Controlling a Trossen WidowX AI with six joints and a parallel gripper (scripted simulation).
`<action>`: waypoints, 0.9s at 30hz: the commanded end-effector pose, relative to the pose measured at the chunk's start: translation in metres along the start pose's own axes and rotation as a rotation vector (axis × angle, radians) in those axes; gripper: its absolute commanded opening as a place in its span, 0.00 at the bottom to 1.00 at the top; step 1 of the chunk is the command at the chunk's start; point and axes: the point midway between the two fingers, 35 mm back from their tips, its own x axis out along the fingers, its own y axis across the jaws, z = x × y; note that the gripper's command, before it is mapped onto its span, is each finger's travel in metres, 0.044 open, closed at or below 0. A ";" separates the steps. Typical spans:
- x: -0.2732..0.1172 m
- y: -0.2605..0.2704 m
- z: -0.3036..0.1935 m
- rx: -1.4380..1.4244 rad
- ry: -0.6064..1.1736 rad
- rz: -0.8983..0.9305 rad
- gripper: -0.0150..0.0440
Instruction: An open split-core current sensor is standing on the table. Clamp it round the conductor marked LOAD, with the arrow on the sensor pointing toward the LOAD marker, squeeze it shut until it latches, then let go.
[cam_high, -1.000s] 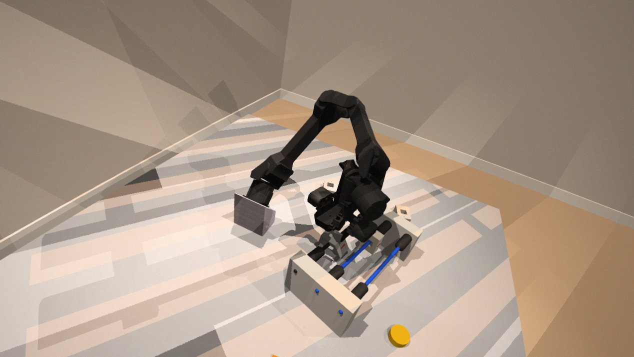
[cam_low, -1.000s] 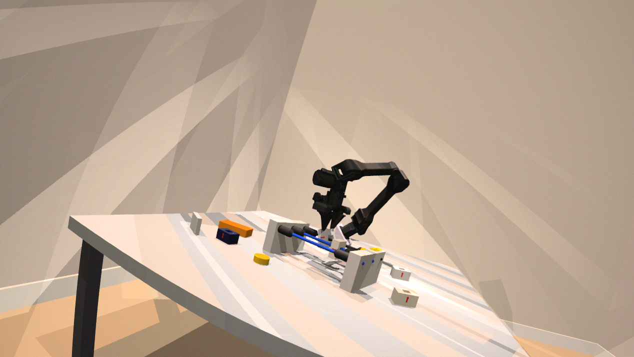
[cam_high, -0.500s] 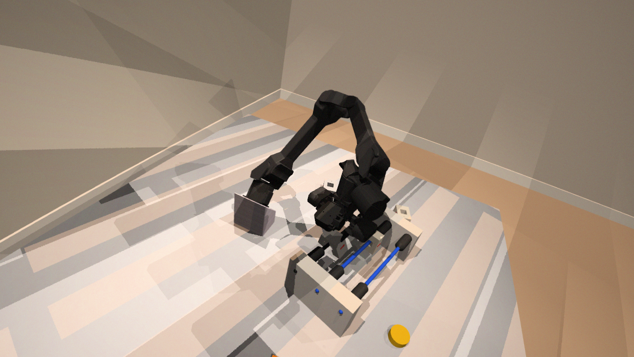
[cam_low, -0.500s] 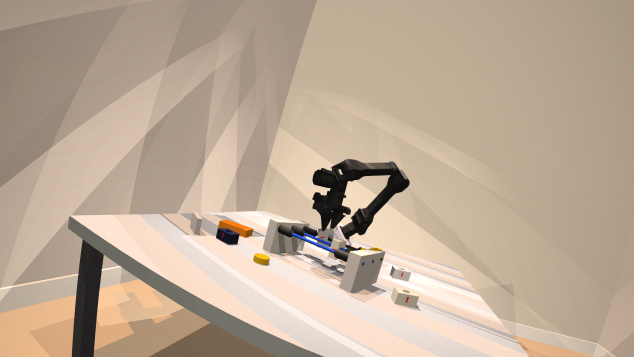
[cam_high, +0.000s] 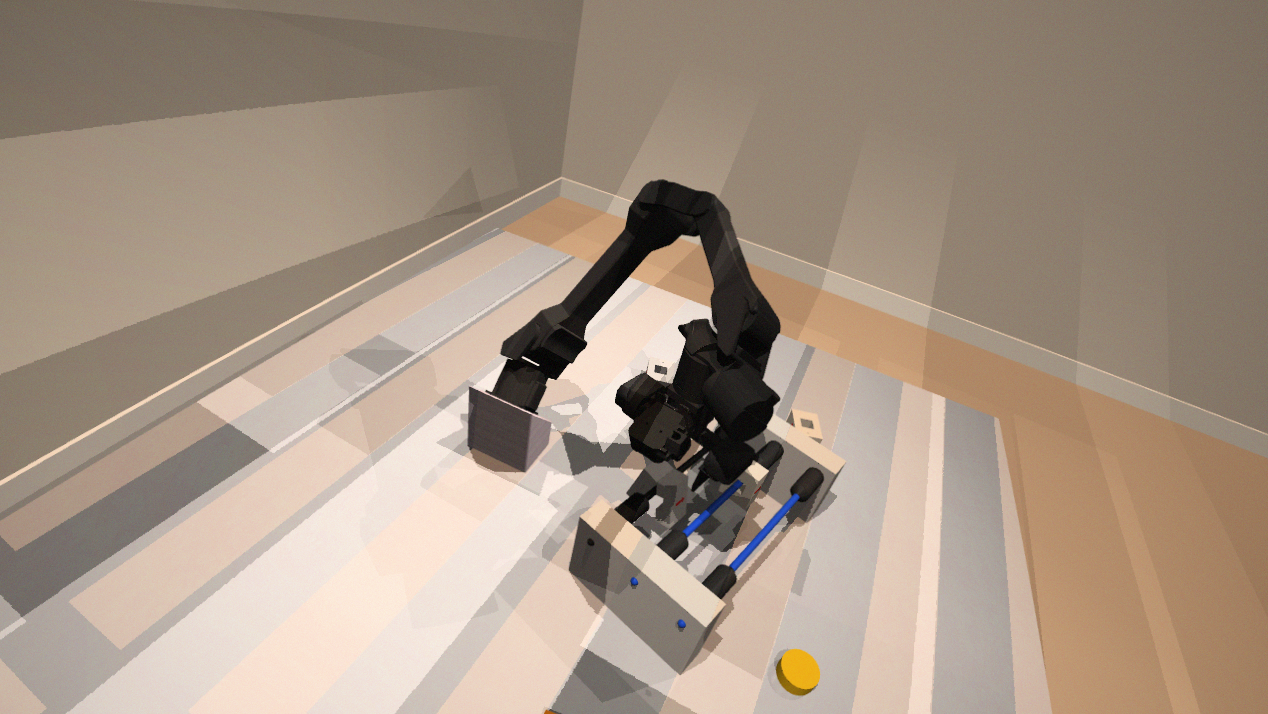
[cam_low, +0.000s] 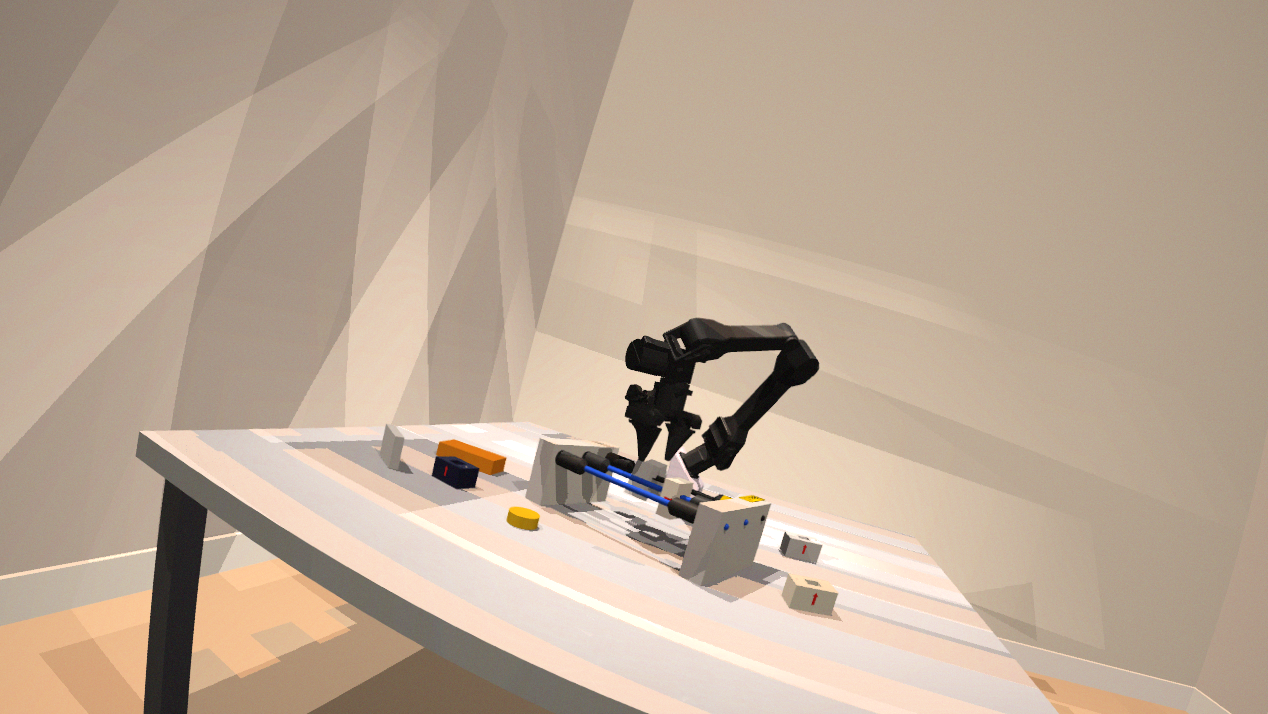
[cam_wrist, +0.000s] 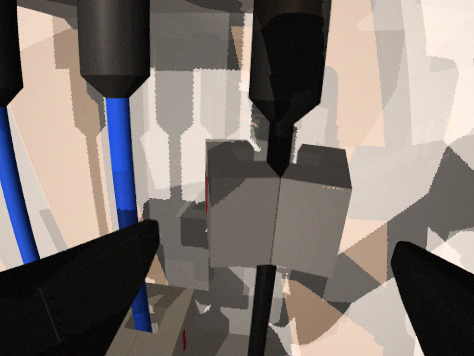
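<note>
Although the sensor hangs on the conductor, it still has to be squeezed shut. The grey sensor (cam_high: 679, 502) (cam_low: 653, 481) (cam_wrist: 242, 225) sits round the black conductor (cam_high: 633, 506) (cam_low: 619, 461) (cam_wrist: 261, 310), which enters one end and comes out at the other. The claw (cam_high: 667, 489) (cam_low: 654, 459) (cam_wrist: 274, 242) is open, its fingers well apart either side of the sensor and gripping nothing. What remains, I judge, is squeezing the sensor shut and then backing off cleanly, or another squeeze if the latch failed. The sensor is a boxy pair of halves meeting along a straight seam on top, slightly tilted; a gap shows between their lower parts at the far end, which may mean it is unlatched. Its red arrow shows nearly edge-on; neither its direction nor the LOAD marker can be read.
</note>
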 end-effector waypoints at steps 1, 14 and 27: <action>0.009 0.000 0.001 0.000 -0.002 0.001 1.00; 0.046 0.000 0.002 0.002 0.002 0.008 1.00; 0.067 0.000 0.002 0.002 0.003 0.008 1.00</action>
